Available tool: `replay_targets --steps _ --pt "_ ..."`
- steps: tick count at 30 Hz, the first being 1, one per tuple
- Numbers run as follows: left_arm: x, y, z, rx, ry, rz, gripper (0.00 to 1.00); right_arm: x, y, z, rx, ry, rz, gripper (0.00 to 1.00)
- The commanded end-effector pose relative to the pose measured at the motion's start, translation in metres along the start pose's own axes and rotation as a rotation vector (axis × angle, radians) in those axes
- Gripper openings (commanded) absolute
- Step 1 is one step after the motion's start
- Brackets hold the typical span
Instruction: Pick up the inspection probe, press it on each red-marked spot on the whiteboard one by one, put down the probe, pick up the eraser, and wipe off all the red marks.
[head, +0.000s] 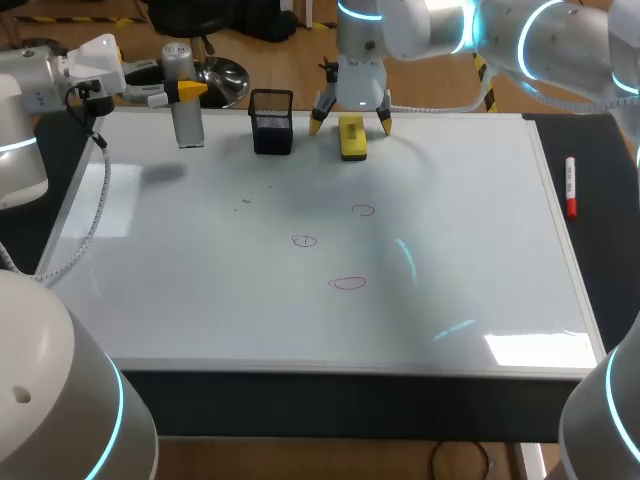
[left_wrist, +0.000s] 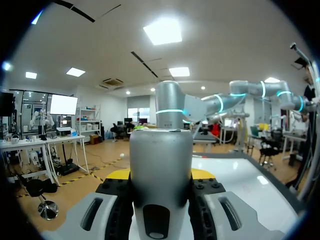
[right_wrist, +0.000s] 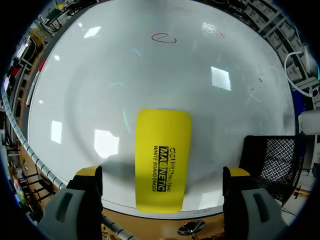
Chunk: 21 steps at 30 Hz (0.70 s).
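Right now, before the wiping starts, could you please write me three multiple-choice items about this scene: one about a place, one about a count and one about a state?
1. Where does the yellow eraser lie?
A) Between the open fingers of the right gripper, near the black mesh holder
B) Inside the holder
C) On top of a red mark

2. How many red marks are on the whiteboard?
A) One
B) Three
C) Five

3. What is the state of the left gripper?
A) Open and empty
B) Shut on the inspection probe
C) Shut on a pen

Key:
1 A: the right wrist view shows the eraser between the two yellow tips, untouched.
2 B: the head view shows three red outlines.
3 B: the left wrist view shows the silver probe clamped between the fingers.
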<state>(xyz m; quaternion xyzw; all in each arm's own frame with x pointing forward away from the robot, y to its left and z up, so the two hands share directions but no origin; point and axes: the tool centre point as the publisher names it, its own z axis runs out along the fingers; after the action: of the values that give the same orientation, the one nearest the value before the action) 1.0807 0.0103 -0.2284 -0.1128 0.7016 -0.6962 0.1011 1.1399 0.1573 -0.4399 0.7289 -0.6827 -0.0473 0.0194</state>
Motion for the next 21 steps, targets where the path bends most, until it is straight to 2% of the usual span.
replay_targets --steps 1,2,3,6,7,8,10,11,13,21 --pt "0.001 -0.001 0.0 0.002 -0.004 0.002 0.0 -0.006 0.001 0.004 -0.006 0.048 0.021 0.77" --pt "0.001 -0.001 0.0 0.002 -0.004 0.002 0.0 -0.006 0.002 0.005 -0.007 0.05 0.025 0.74" --pt "0.001 -0.001 0.0 0.002 -0.004 0.002 0.0 -0.005 0.003 0.006 -0.011 0.055 0.035 0.77" --pt "0.001 -0.001 0.0 0.002 -0.004 0.002 0.0 -0.005 0.006 0.007 -0.012 0.065 0.041 0.75" --pt "0.001 -0.001 0.0 0.002 -0.004 0.002 0.0 -0.005 0.007 0.007 -0.013 0.066 0.042 0.47" --pt "0.001 -0.001 0.0 0.002 -0.004 0.002 0.0 -0.005 0.008 0.008 -0.015 0.071 0.045 0.42" --pt "0.001 -0.001 0.0 0.002 -0.004 0.002 0.0 -0.004 0.009 0.009 -0.017 0.077 0.049 0.2" --pt "0.001 -0.001 0.0 0.002 -0.004 0.002 0.0 -0.004 0.01 0.009 -0.017 0.077 0.053 0.17" --pt "0.001 -0.001 0.0 0.002 -0.004 0.002 0.0 -0.003 0.011 0.009 -0.014 0.077 0.067 0.0" --pt "0.001 -0.001 0.0 0.002 -0.004 0.002 0.0 0.002 0.019 0.001 0.004 0.065 0.087 0.0"
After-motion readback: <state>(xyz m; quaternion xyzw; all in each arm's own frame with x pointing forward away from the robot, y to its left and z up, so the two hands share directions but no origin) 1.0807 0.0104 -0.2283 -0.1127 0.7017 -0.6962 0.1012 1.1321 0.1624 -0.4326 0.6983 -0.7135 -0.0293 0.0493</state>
